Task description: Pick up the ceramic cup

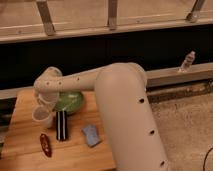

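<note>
The ceramic cup [42,117] is small and pale, and stands on the left part of the wooden table [25,150], just left of the green bowl [70,101]. My gripper [44,104] is directly over the cup, at its rim, at the end of the white arm [125,100] that reaches in from the lower right. The wrist hides the bowl's left edge.
A black rectangular object [61,125] lies right of the cup. A red-brown object [46,144] lies in front of the cup, and a blue-grey object [91,135] lies near the arm. A small clear bottle [187,61] stands on the ledge at the right.
</note>
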